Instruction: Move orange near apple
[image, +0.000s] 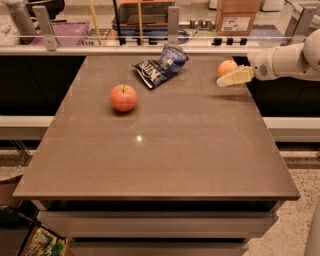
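Note:
The orange (227, 66) sits on the brown table (165, 150) near its far right edge. My gripper (228, 78) reaches in from the right on a white arm (287, 60); its cream end lies right against the front of the orange. The apple (123, 97), red-orange with a short dark stem, stands on the table's left half, well apart from the orange and the gripper.
A blue crumpled chip bag (161, 66) lies at the back centre between the apple and the orange. A rail with metal posts (173, 20) runs behind the table. Cardboard boxes (239, 15) stand beyond it. The table's right edge is just under the arm.

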